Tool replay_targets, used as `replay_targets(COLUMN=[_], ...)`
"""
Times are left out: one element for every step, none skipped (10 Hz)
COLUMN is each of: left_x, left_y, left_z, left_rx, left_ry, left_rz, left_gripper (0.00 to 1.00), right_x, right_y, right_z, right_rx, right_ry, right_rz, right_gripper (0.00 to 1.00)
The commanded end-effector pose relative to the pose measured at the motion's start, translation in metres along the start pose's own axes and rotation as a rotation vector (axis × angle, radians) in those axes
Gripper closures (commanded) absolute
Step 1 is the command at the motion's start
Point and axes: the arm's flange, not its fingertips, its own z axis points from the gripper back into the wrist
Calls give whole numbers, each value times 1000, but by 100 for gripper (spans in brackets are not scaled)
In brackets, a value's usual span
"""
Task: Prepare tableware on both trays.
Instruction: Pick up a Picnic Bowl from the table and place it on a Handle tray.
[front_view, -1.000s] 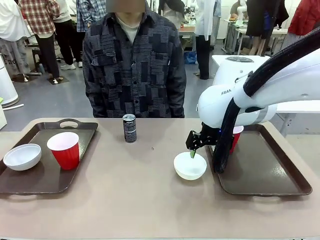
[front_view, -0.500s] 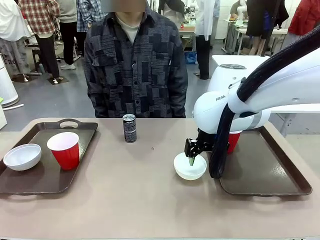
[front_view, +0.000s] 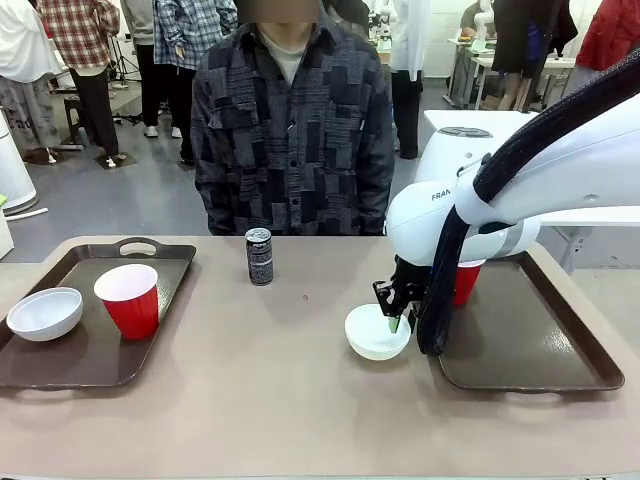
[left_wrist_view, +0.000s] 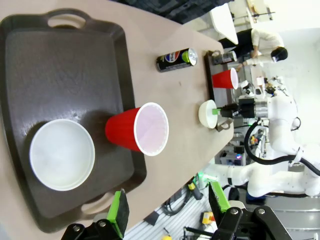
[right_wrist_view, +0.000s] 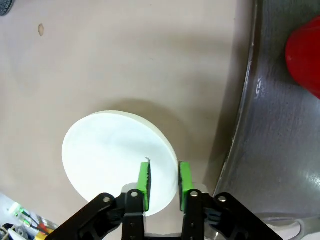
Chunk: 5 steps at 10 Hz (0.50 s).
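In the front view a small white bowl (front_view: 372, 338), round and plain, stands on the tan worktop (front_view: 250, 390) just left of the right tray (front_view: 530, 350). That tray is dark brown with a raised rim and carries a red cup (front_view: 464, 285). The right pincer (front_view: 396, 320) points down at the side of the bowl's rim nearest the tray. The left tray (front_view: 90, 362) holds a second bowl (front_view: 44, 313) and a second red cup (front_view: 128, 300). A slim dark can (front_view: 259, 256) stands upright on the worktop between the trays, before a person (front_view: 290, 140). In the left wrist view the left pincer (left_wrist_view: 169, 210) hangs wide apart and grips nothing, high up and off to the side of the left tray (left_wrist_view: 75, 65). In the right wrist view the right pincer (right_wrist_view: 164, 182) is drawn narrow. One of its green pads (right_wrist_view: 144, 180) is inside the white bowl (right_wrist_view: 115, 157) and the other against the outer wall, pinching the rim. The bowl sits near the right tray (right_wrist_view: 280, 150), apart from it.
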Motion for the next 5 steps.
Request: replay_targets(left_x=[1, 1, 1, 1, 1], left_y=[-1, -1, -1, -1, -1], left_z=[1, 1, 1, 1, 1], left_rx=[-2, -2, -2, -2, -2], left_ry=[4, 4, 4, 4, 4], left_rz=[-5, -5, -5, -5, -5], left_gripper=[15, 15, 15, 15, 15], right_x=[6, 6, 6, 4, -3], right_y=[1, 1, 1, 1, 4], right_z=[-1, 0, 1, 5, 17], right_rx=[14, 19, 23, 26, 38], right_ry=[0, 1, 1, 7, 28], right_rz=[8, 5, 6, 15, 27], right_gripper=[100, 100, 100, 100, 98])
